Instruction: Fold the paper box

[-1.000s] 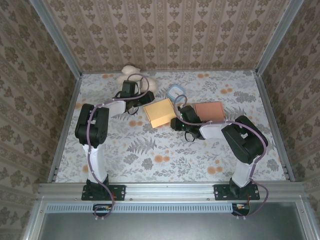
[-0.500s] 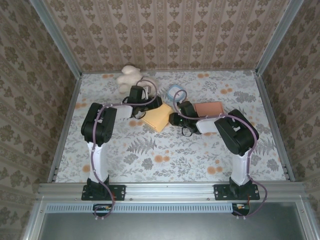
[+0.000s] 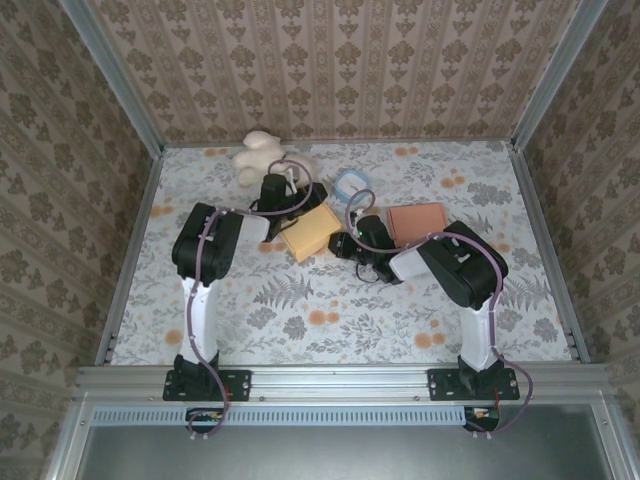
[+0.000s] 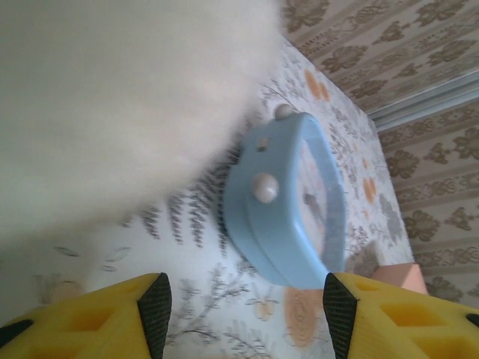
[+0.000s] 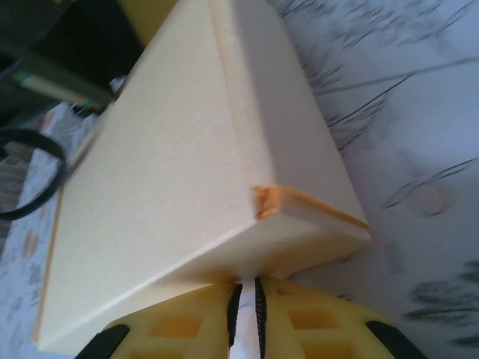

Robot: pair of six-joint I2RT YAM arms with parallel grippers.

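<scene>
Evidently right pincer [image 5: 246, 303] presses against paper box [image 5: 187, 187] side; left pincer [image 4: 245, 310] stands half-open.

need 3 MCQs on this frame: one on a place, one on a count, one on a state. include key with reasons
1. In the top view, where is the blue clock relative to the yellow paper box?
A. beyond it, toward the back wall
B. by the arm bases
C. on top of it

2. How many boxes lie on the table?
A. one
B. two
C. four

3. The right end effector is:
A. wide open over bare table
B. nearly shut, pressed against the side of the yellow paper box
C. holding the blue clock

Key: 1 A, the clock sits farther up the view than the box. 2 B, the yellow one plus an orange-brown box. 3 B, the right wrist view shows its fingers nearly shut and pressed against the box's side.
</scene>
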